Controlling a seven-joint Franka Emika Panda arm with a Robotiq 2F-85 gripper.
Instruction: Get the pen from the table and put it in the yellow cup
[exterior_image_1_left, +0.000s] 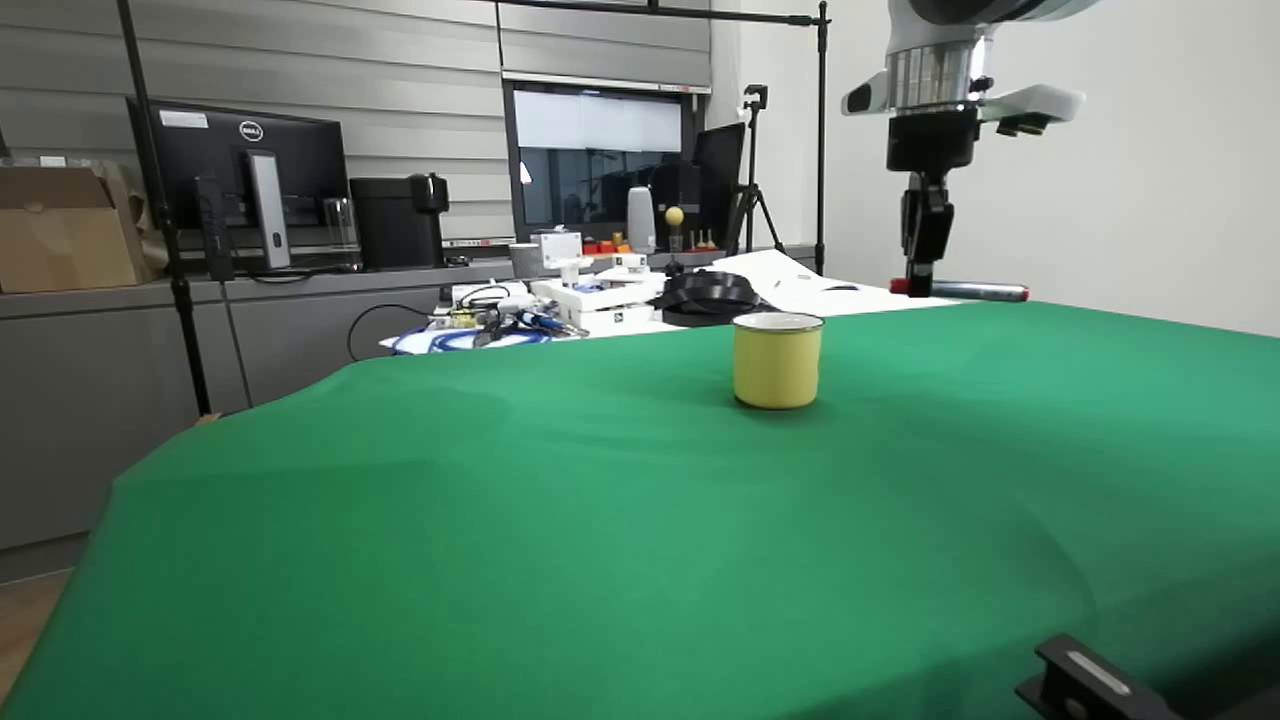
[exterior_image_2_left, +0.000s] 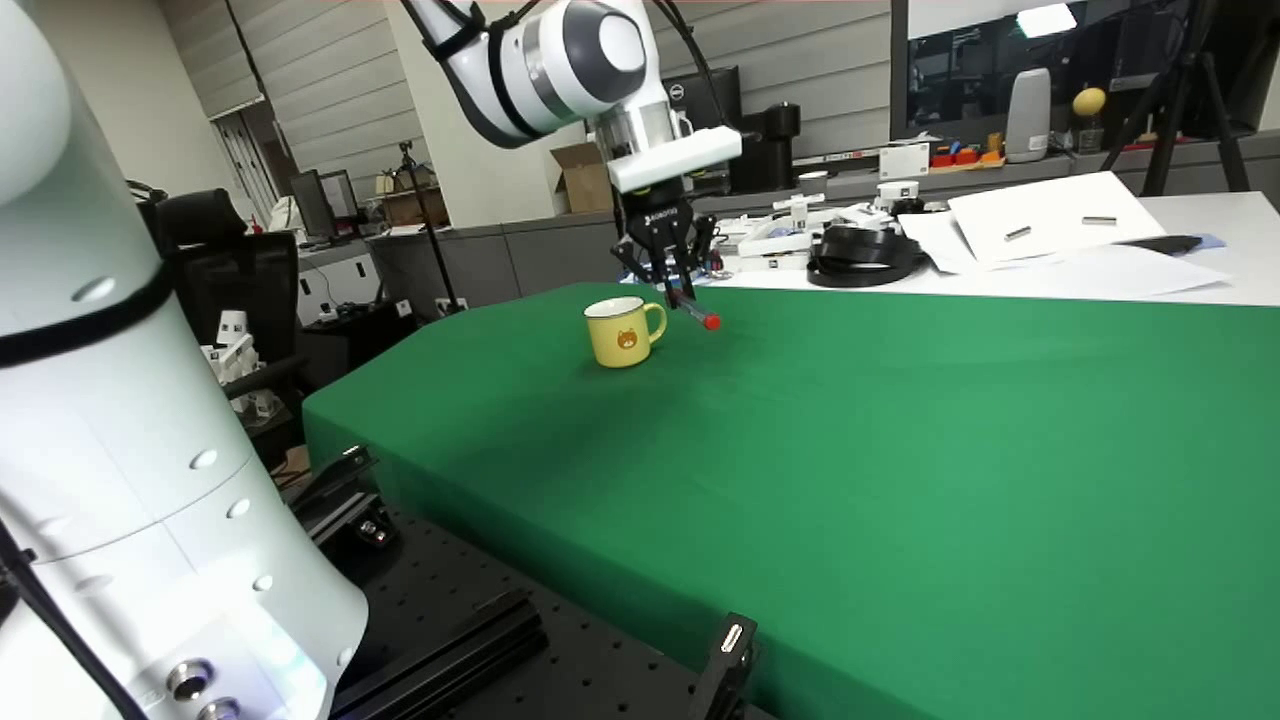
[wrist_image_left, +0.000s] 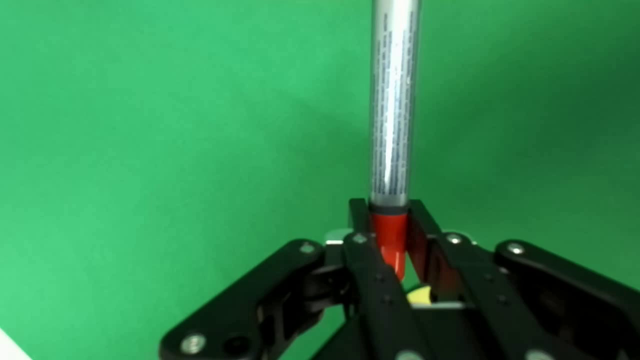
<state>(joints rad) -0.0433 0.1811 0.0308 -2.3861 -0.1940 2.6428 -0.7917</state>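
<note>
My gripper (wrist_image_left: 389, 207) is shut on the pen (wrist_image_left: 393, 110) at its red end, by a dark ring. The pen has a clear, silvery printed body and red at both ends. In both exterior views the gripper (exterior_image_1_left: 918, 283) (exterior_image_2_left: 680, 298) holds the pen (exterior_image_1_left: 980, 291) (exterior_image_2_left: 700, 314) roughly level, above the green-covered table (exterior_image_1_left: 560, 530) (exterior_image_2_left: 900, 450). The yellow cup (exterior_image_1_left: 776, 365) stands upright on the cloth, apart from the pen; an exterior view (exterior_image_2_left: 617, 335) shows its handle and a bear print. In the wrist view only a yellow sliver of the cup (wrist_image_left: 420, 295) shows between the fingers.
Behind the green table a white desk (exterior_image_2_left: 1220, 230) carries papers, a black coiled strap (exterior_image_1_left: 708, 295) (exterior_image_2_left: 868, 255) and white parts. A tripod (exterior_image_1_left: 755, 190) and monitor (exterior_image_1_left: 245, 180) stand further back. Black rails and brackets (exterior_image_2_left: 440, 650) lie by the robot base (exterior_image_2_left: 180, 480).
</note>
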